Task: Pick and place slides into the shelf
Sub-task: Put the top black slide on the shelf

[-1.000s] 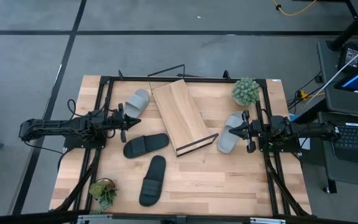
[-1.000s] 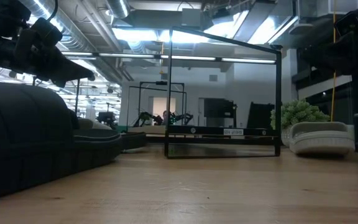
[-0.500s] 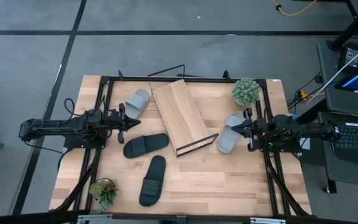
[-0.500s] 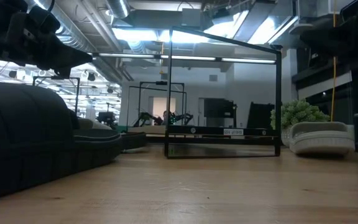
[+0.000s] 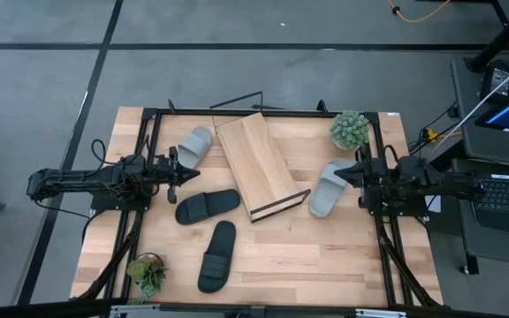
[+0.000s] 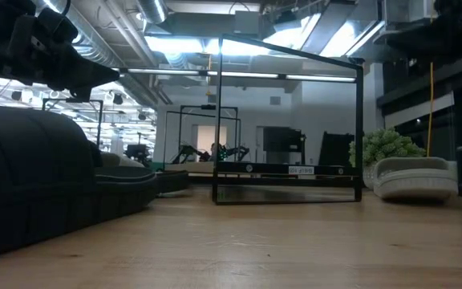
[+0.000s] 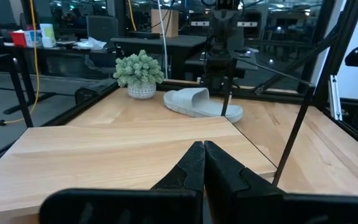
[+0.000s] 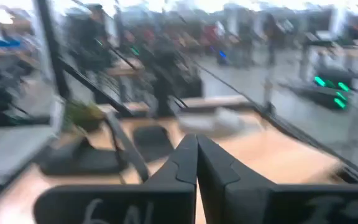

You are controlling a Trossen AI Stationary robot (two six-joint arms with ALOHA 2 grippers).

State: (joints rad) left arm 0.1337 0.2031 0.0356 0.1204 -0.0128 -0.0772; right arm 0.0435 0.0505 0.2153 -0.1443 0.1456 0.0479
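The shelf point(image 5: 254, 163) lies slanted at the table's middle, its dark front edge toward the near right; its wire frame point(image 6: 287, 120) shows in the low view. One grey slide point(image 5: 194, 144) lies left of the shelf and another point(image 5: 328, 187) right of it, also in the left wrist view point(image 7: 201, 102). Two black slides point(image 5: 208, 206) point(image 5: 217, 256) lie flat on the table, near of the shelf. My left gripper point(image 5: 177, 168) is shut and empty between the left grey slide and a black slide. My right gripper point(image 5: 358, 170) is shut and empty above the right grey slide's far end.
A green potted plant point(image 5: 349, 130) stands at the far right corner, another point(image 5: 147, 272) at the near left. A black frame rail point(image 5: 263, 112) runs round the table top. Bare wood lies at the near right point(image 5: 325, 256).
My right gripper has risen from beside the right grey slide and drawn a little toward the table's right edge, closing fully. My left gripper has risen slightly. The slides and the shelf have kept still.
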